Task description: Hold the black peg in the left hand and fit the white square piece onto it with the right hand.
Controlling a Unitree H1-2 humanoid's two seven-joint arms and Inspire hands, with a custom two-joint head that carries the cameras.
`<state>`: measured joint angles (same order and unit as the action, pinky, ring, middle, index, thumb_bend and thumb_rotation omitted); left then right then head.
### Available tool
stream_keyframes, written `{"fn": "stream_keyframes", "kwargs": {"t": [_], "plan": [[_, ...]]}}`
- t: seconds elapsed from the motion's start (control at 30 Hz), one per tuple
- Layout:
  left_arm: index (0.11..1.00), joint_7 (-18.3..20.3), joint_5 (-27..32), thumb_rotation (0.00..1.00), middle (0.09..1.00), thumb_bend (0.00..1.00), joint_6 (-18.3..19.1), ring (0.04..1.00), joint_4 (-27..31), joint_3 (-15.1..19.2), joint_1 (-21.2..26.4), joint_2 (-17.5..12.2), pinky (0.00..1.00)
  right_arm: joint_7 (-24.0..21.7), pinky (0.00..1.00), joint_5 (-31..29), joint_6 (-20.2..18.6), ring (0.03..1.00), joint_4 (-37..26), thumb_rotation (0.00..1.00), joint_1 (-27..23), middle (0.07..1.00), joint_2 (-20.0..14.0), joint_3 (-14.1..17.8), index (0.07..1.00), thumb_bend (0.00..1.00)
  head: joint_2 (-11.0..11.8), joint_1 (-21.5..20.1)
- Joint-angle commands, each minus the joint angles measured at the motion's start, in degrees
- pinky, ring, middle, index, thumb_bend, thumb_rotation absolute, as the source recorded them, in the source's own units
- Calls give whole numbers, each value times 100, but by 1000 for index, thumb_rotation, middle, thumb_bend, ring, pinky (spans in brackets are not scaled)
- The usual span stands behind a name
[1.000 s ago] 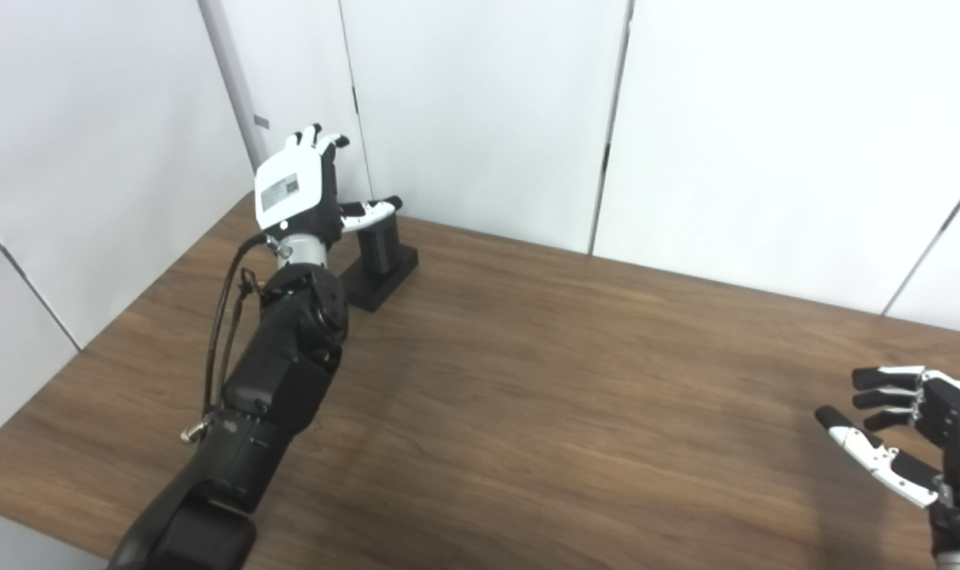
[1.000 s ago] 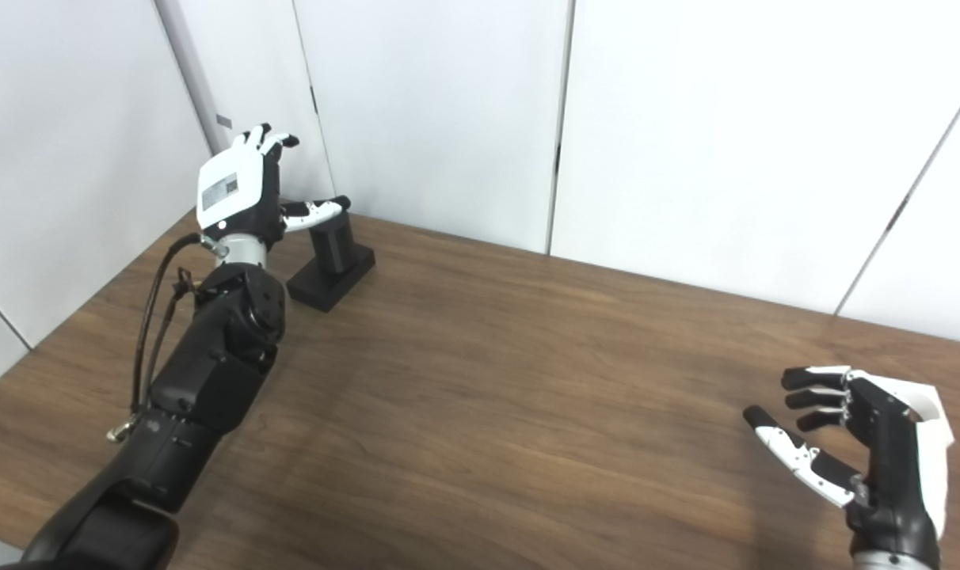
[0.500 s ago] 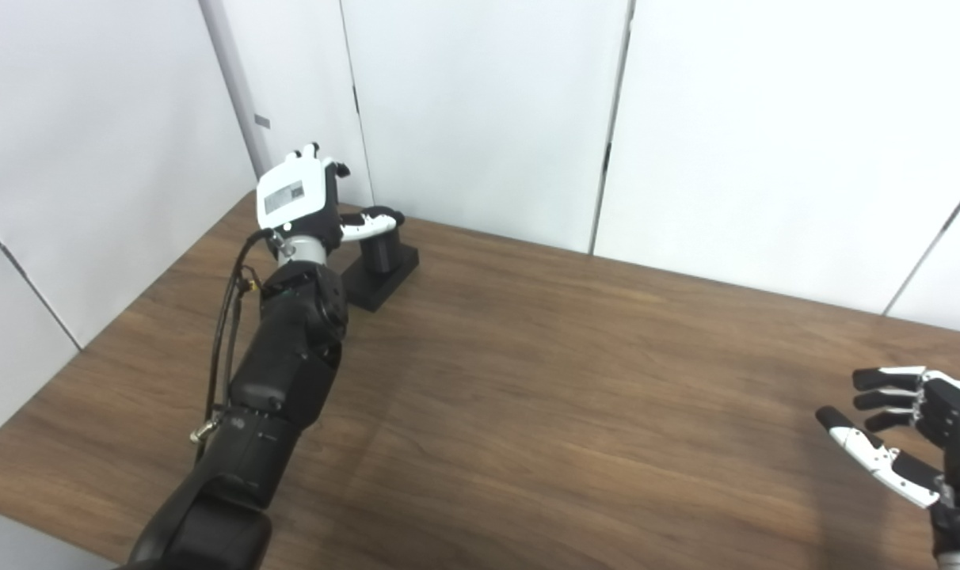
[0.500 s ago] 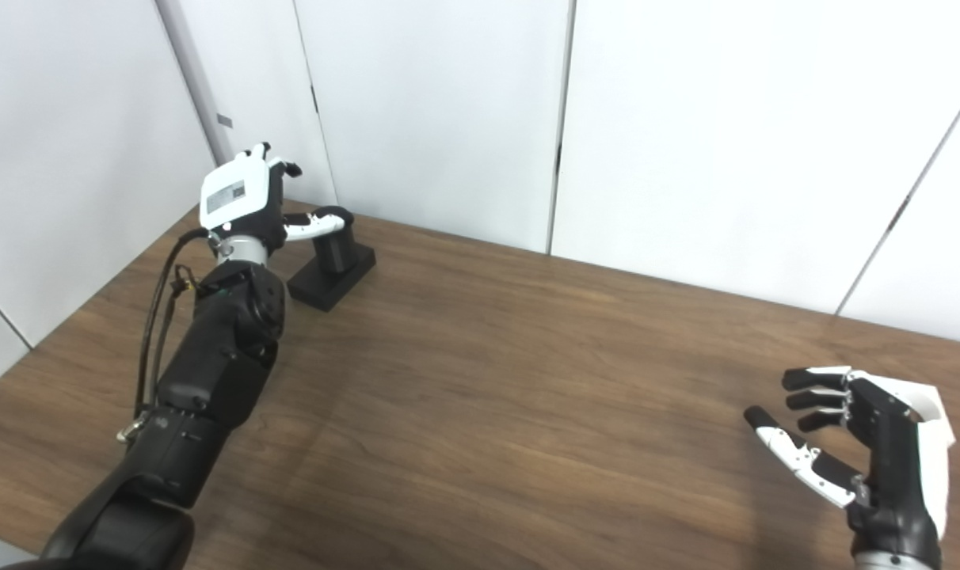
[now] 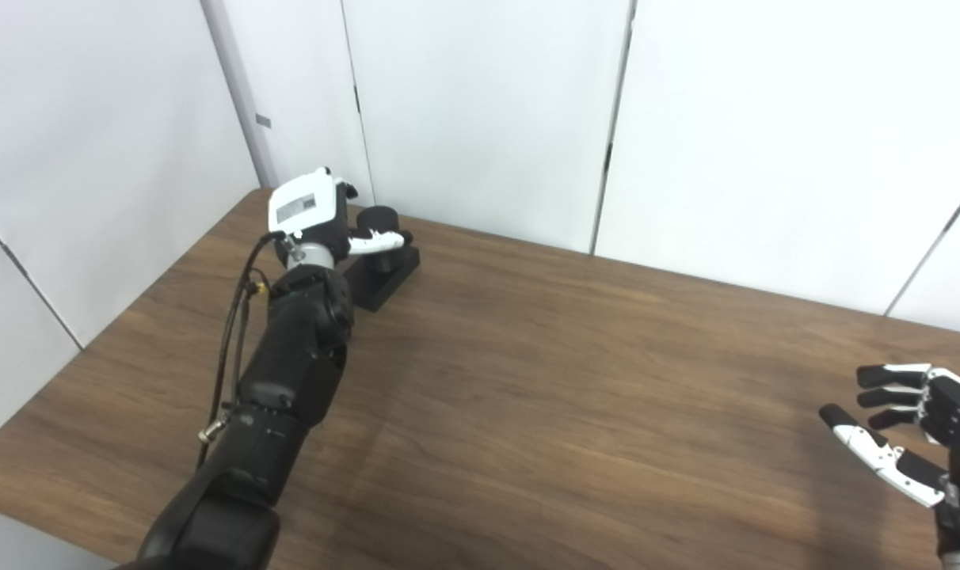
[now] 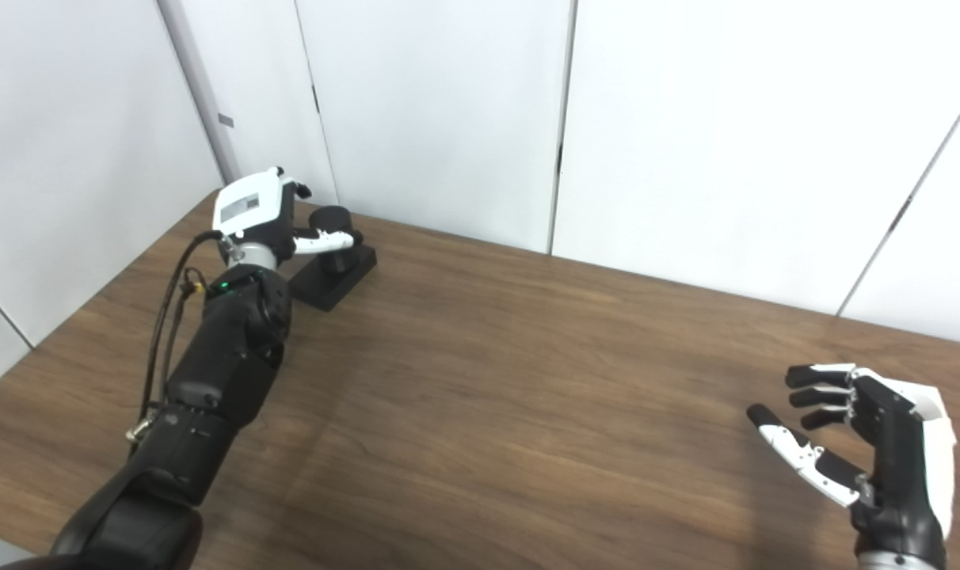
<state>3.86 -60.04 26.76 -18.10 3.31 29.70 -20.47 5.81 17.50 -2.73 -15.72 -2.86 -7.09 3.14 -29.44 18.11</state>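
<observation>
Black round peg on its black square base (image 5: 381,265) way off in the far left corner of the brown wooden table (image 5: 543,396), left hand (image 5: 314,218) open beside it with thumb across its front, right hand (image 6: 868,443) spread empty by the right edge.

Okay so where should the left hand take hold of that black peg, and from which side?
Probably around the upright round post of the black peg, above its flat square base, coming from the near-left side where the left hand already is. The post stands vertical, clear of the wall, and the thumb already lies across its front. The low base offers little to wrap.
</observation>
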Motion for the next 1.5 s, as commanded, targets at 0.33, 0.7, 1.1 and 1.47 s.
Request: {"fn": "stream_keyframes", "kwargs": {"t": [0.33,0.7,1.1,1.47], "plan": [[744,-189,-311,589,974,977,15,970,-336,57,300,-70,831,46,396,80,9,522,-239,113,-188,609,-20,61,491,493,-62,-9],[693,-210,-336,585,971,975,16,964,-567,90,250,-39,849,47,389,66,-101,518,-334,113,-177,609,-7,70,491,493,-104,-26],[705,-221,-321,576,969,959,16,954,-669,49,190,-47,827,52,396,102,-112,523,-327,113,-171,615,1,50,491,493,-160,-41],[800,-230,-214,579,967,966,16,954,-805,27,146,27,816,47,384,101,-53,512,-297,113,-179,607,9,56,491,493,-203,-72]]}}
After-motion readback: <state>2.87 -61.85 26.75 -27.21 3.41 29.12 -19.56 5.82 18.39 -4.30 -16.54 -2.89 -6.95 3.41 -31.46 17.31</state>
